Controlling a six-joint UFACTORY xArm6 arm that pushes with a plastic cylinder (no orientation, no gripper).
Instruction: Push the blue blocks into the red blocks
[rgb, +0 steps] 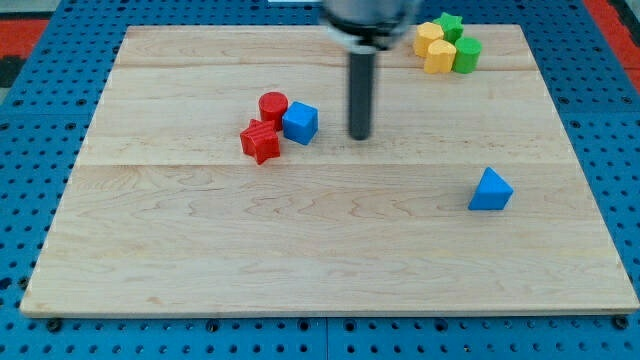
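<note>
Blue blocks, two, on a pale wooden board (330, 260) laid over a blue perforated base (40, 60). Blue cube (300, 122): left of centre, touching the red cylinder (273, 105) and just beside the red star-shaped block (261, 141). Blue triangular block (490, 190): right side, well apart from the reds. My tip (360, 137): a plain rod end, no jaws, just right of the blue cube, apart from it. Far right: two yellow blocks (433, 47) touching two green blocks (462, 45).
</note>
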